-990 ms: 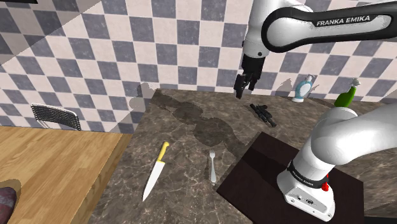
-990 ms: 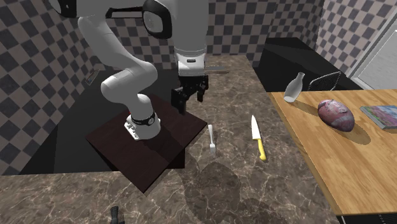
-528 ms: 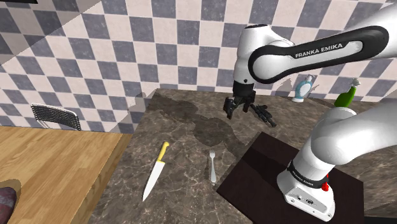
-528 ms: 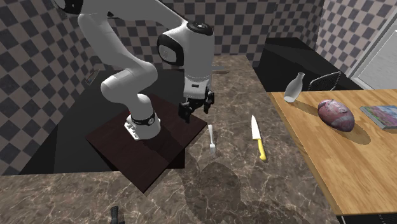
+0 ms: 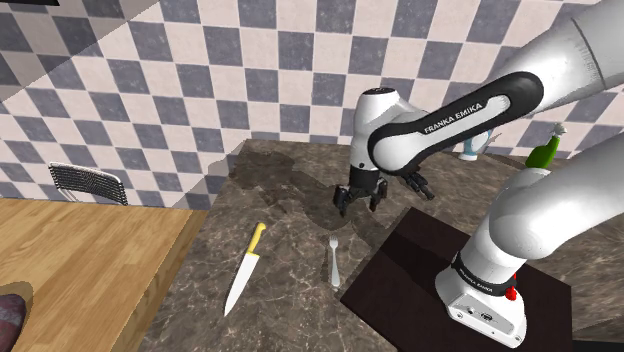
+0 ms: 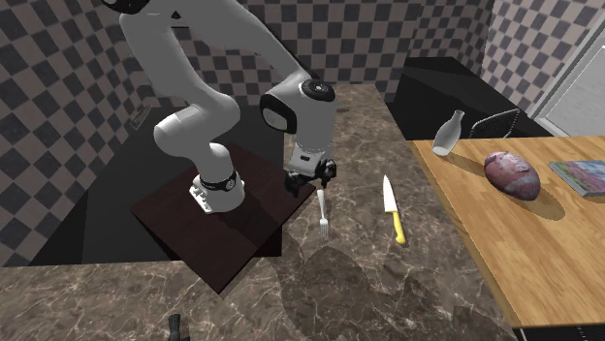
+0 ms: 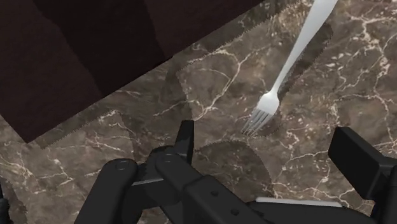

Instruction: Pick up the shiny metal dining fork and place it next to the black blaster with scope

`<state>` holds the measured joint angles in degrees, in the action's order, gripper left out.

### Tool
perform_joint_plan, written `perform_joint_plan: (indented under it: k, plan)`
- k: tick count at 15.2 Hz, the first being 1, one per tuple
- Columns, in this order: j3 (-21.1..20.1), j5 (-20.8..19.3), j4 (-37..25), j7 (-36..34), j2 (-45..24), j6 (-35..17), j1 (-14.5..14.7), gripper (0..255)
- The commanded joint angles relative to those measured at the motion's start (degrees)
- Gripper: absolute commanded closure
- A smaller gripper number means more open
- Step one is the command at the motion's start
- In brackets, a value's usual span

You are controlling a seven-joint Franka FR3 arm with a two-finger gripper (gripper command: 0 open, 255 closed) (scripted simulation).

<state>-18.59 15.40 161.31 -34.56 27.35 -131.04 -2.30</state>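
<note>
Hovering low over the marble counter [image 5: 280, 180], the gripper [image 5: 360, 203] has its fingers [image 7: 184, 137] apart and holds nothing. The fork [image 5: 334, 262] lies flat just below, tines toward the gripper, beside the stand's dark base [image 5: 400, 270]. A knife [image 5: 245, 268] lies near. The blaster [image 5: 421, 186] sits nearer the wall, apart from the fork.

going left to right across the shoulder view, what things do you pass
wire rack → yellow-handled knife → fork → black blaster → pale spray bottle → green bottle
</note>
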Motion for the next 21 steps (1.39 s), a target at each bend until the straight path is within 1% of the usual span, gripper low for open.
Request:
perform_joint_plan:
  k: [1, 5, 7, 9, 10, 15, 17, 21]
  plan:
    - [-2.0, 2.0, 0.3, -4.0, -4.5, -4.8, 0.2, 0]
    - [-5.5, 4.7, -0.3, -11.3, -15.2, -14.6, 0.1, 0]
    - [-6.9, 5.1, -1.3, -15.2, -21.1, -19.5, -0.1, 0]
    - [-7.9, 4.7, -2.6, -19.5, -27.2, -24.3, -0.1, 0]
    - [-7.7, 4.7, -2.6, -19.5, -27.2, -24.4, 0.0, 0]
    - [-7.5, 2.3, -2.7, -21.1, -33.0, -29.9, 0.3, 0]
    - [-6.8, 0.7, -2.9, -22.2, -36.0, -32.7, 0.8, 0]
    - [-6.8, 0.7, -2.9, -22.2, -36.0, -32.7, 0.9, 0]
